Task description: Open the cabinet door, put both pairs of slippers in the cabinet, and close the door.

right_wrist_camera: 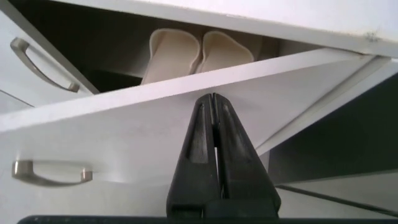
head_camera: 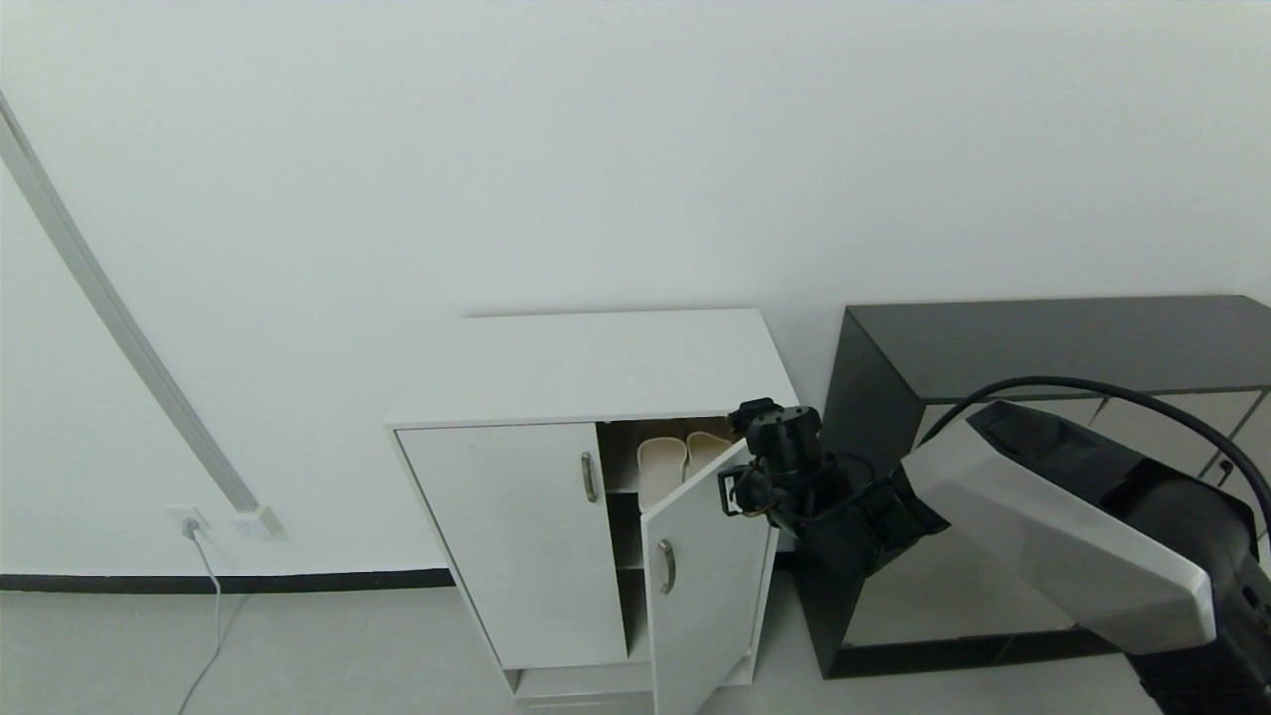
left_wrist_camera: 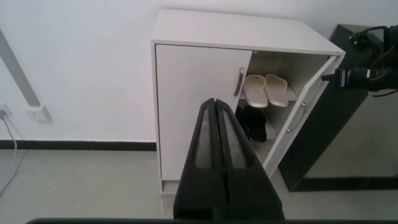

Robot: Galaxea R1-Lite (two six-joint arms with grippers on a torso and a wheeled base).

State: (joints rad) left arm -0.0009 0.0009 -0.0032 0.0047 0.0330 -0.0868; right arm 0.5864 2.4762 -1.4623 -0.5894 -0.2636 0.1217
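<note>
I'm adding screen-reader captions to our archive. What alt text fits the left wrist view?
A white cabinet with one door half open shows cream slippers on an upper shelf and black slippers on the shelf below. The closed left pincer sits in the foreground; the right pincer is by the open door's top edge.

Half-shut door (narrow gap beside)

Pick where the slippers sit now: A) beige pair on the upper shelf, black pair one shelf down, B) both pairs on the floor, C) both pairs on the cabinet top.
A: the left wrist view shows the beige slippers on the upper shelf and the black slippers below them, behind the part-open door.
</note>
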